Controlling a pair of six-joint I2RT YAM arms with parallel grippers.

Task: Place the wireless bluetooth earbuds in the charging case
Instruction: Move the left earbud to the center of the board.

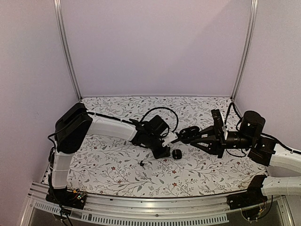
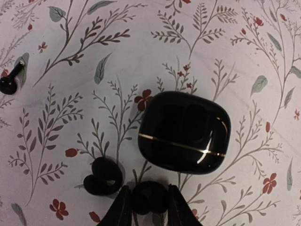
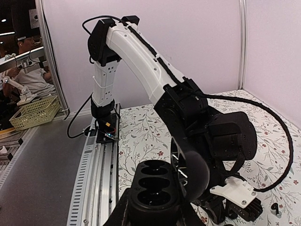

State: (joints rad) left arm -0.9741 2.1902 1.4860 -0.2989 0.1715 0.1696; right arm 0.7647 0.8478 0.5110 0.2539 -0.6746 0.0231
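Note:
My right gripper [image 3: 153, 209] is shut on the open charging case [image 3: 155, 188], held above the table with its lid [image 3: 195, 172] up and its wells empty; it also shows in the top view [image 1: 187, 132]. My left gripper [image 2: 149, 195] is low over the table, its fingers closing on the two sides of a tiny black earbud [image 2: 149, 197]. A second earbud [image 2: 101, 176] lies just left of it. A third earbud [image 2: 9, 82] lies far left, also in the top view [image 1: 142, 163].
A closed black pebble-shaped case [image 2: 183, 132] with a gold seam lies on the floral table just beyond my left fingers, also in the top view [image 1: 177, 154]. The left arm [image 3: 141, 56] fills the right wrist view. Metal rail [image 1: 155, 207] along the near edge.

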